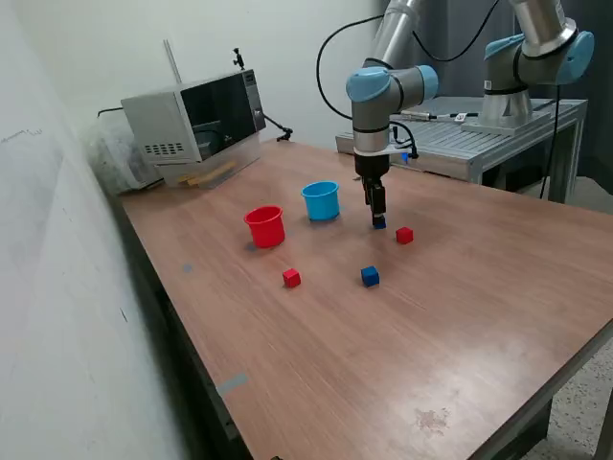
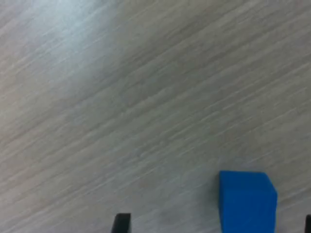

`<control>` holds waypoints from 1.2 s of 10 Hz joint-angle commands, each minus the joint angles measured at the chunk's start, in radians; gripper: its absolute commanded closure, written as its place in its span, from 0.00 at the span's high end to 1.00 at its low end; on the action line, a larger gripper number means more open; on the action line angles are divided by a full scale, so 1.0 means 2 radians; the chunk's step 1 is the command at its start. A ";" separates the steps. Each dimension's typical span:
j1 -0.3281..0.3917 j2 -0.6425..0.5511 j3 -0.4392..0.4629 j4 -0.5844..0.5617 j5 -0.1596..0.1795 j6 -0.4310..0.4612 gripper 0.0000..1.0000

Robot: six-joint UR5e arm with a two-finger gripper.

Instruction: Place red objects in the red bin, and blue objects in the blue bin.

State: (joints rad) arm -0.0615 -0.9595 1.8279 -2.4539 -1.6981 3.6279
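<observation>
With the gripper (image 1: 378, 218) lowered, jaws apart, around a blue cube (image 1: 379, 223) on the table (image 1: 460, 316) (at the blue cup's (image 1: 321, 200) four o'clock), centring should be corrected before closure, the cube sitting off-centre between the fingertips.

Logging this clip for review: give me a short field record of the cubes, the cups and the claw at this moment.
claw: low over the table, around a small dark blue cube; closure unclear
other blue cube: loose on wooden table
small red cubes: both loose on table
red plastic cup: upright
light blue plastic cup: upright
</observation>
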 commanded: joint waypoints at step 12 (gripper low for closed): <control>0.003 -0.061 -0.001 0.052 0.011 -0.126 0.00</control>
State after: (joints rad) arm -0.0543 -1.0070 1.8271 -2.4188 -1.6772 3.4376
